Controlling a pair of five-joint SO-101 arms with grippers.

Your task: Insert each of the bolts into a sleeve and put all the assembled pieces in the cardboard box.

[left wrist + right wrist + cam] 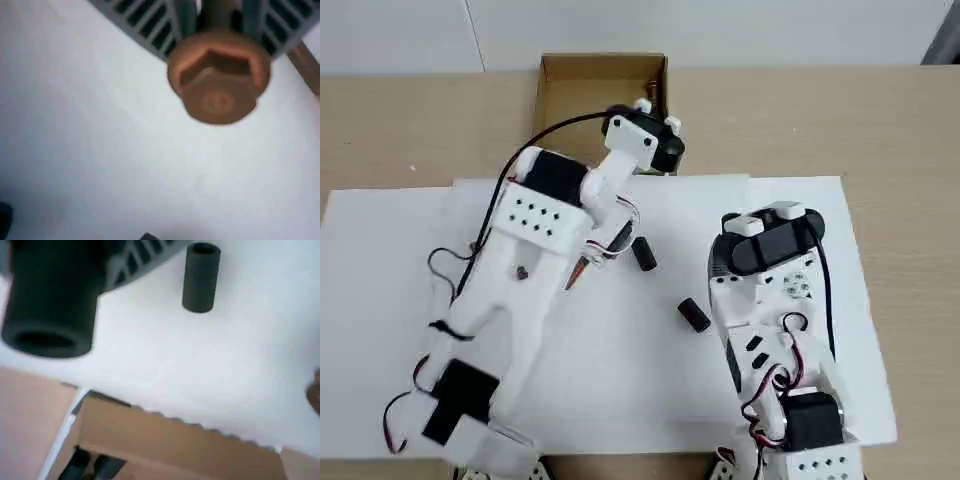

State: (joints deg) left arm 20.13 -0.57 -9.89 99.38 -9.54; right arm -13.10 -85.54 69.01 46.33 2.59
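My left gripper [582,266] hangs low over the white sheet, shut on a copper-brown bolt [217,80] whose hexagonal head faces the wrist camera. My right gripper [65,270] is tucked under its arm and shut on a black sleeve [50,310], which shows beside that arm [694,315]. A second black sleeve [643,252] lies loose on the sheet between the two arms and appears farther off [201,277] in the right wrist view. The cardboard box [542,90] stands open at the table's far edge, behind the left arm's elbow.
A white sheet [620,380] covers the middle of the wooden table [880,120]. The box's near wall [175,440] rises just past the sheet's far edge, with dark pieces [95,465] inside. The left arm's upper joint [645,140] overhangs the box's front corner.
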